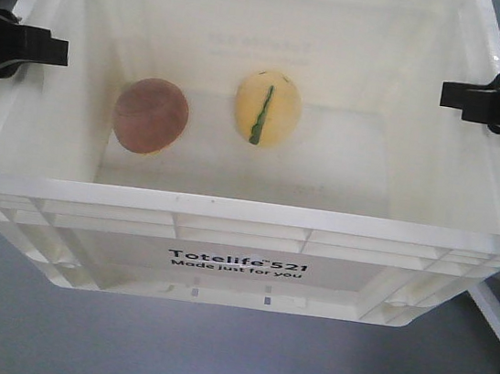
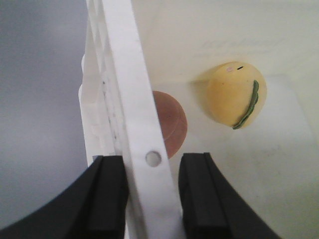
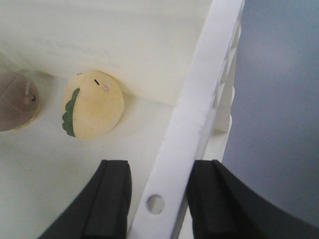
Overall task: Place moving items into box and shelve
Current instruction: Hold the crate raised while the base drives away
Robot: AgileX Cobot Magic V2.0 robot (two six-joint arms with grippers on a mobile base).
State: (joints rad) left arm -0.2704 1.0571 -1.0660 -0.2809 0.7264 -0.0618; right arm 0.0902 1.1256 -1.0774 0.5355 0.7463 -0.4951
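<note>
White box (image 1: 246,216), front printed "Totelife 521 Made just for you"; left gripper (image 2: 152,167) and right gripper (image 3: 159,172) clamp its side rims, one rim half hiding the pinkish-brown ball (image 2: 172,124).

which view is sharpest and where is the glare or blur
Front view: sharpest, print on the box crisp, but its inner walls wash out in bright light. Left wrist view: near rim soft, a shadow hugs the yellow egg shape. Right wrist view: mildly blurred throughout.

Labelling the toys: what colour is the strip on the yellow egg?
Green, a thin strip down the egg; clearest in the front view.
</note>
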